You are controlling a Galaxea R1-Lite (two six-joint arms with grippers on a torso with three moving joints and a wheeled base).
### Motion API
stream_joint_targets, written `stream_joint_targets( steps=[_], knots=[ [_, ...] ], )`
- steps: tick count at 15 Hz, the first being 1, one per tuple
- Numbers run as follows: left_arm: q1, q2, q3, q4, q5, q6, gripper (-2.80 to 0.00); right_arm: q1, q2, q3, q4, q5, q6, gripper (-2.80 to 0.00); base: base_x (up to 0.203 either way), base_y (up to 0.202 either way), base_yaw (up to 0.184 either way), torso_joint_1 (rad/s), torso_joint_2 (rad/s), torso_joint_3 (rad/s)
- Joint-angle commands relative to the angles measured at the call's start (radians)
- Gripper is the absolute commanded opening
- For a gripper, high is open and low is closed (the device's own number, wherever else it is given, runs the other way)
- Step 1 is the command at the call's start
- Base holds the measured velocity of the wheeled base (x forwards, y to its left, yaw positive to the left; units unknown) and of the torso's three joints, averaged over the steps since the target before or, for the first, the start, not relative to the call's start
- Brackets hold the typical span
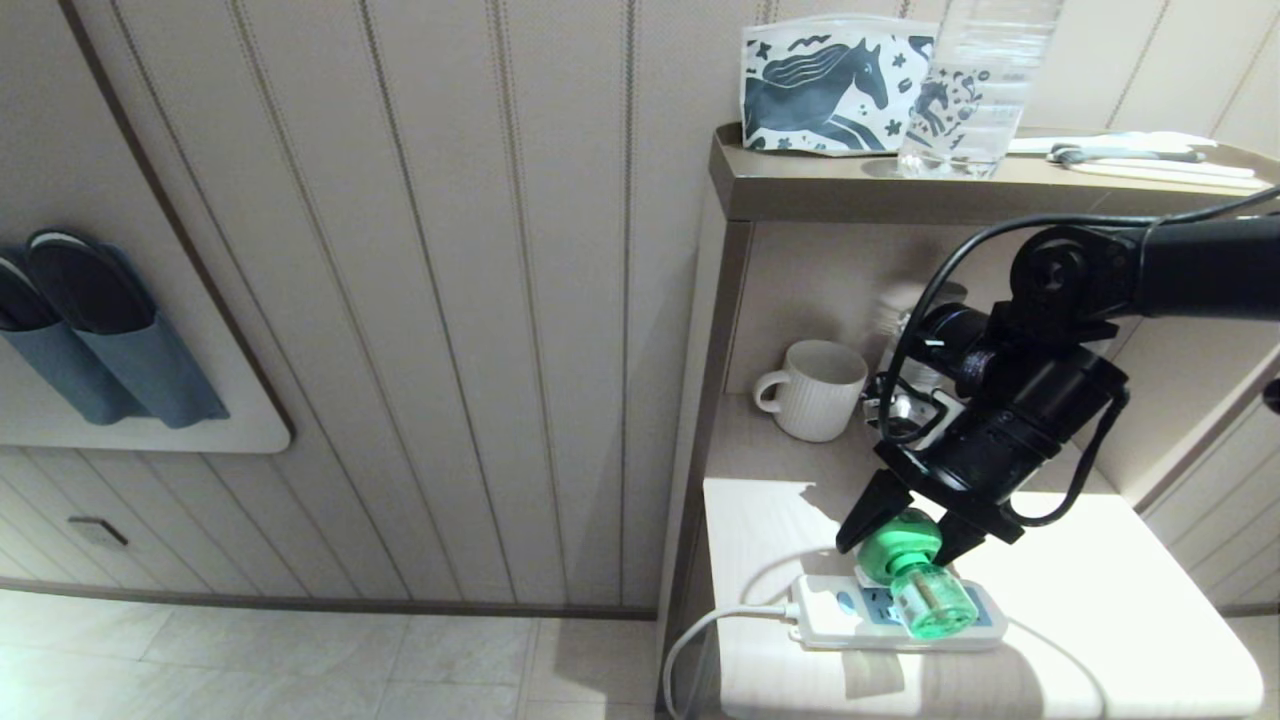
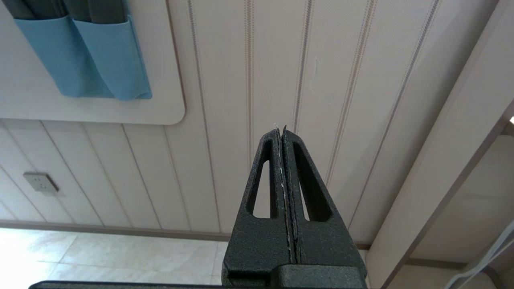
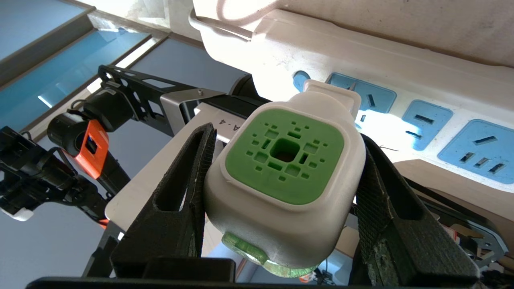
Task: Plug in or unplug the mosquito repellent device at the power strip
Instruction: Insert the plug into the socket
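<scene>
Your right gripper (image 1: 908, 532) grasps the mosquito repellent device (image 1: 915, 572), one black finger pressed on each side of its white head (image 3: 281, 224). The device sits over the power strip (image 1: 893, 614), at the socket panel nearest the blue button (image 3: 300, 79). Its long axis lies tilted: the green vented face (image 3: 285, 154) looks up toward your wrist, and the translucent green bottle (image 1: 935, 603) points down and toward the counter's front edge. In the right wrist view the plug end (image 3: 331, 92) meets the strip at that first panel; you cannot tell how deep it sits.

The strip lies lengthwise along the front of the counter (image 1: 1100, 610), close to the edge, its white cord (image 1: 700, 630) dropping over the left side. Two blue panels (image 3: 478, 150) stand uncovered beside the device. Behind your arm, a white mug (image 1: 815, 390) stands in the recess under the shelf (image 1: 800, 185), well apart from the strip. The counter right of the strip is bare.

Your left gripper (image 2: 283, 132) hangs parked by the wall panelling, fingers clenched together on nothing.
</scene>
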Motion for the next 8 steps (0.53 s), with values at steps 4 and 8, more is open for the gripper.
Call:
stream_joint_targets(
  steps=[4, 8],
  knots=[
    [0.0, 0.0, 0.0, -0.001, 0.001, -0.001, -2.8, -0.003, -0.008, 0.009, 0.013, 0.002, -0.003, -2.8, 0.0, 0.0, 0.0, 0.0, 0.0, 0.0],
    [0.0, 0.0, 0.0, -0.001, 0.001, -0.001, -2.8, -0.008, -0.04, 0.03, 0.015, -0.001, -0.004, -2.8, 0.0, 0.0, 0.0, 0.0, 0.0, 0.0]
  ],
)
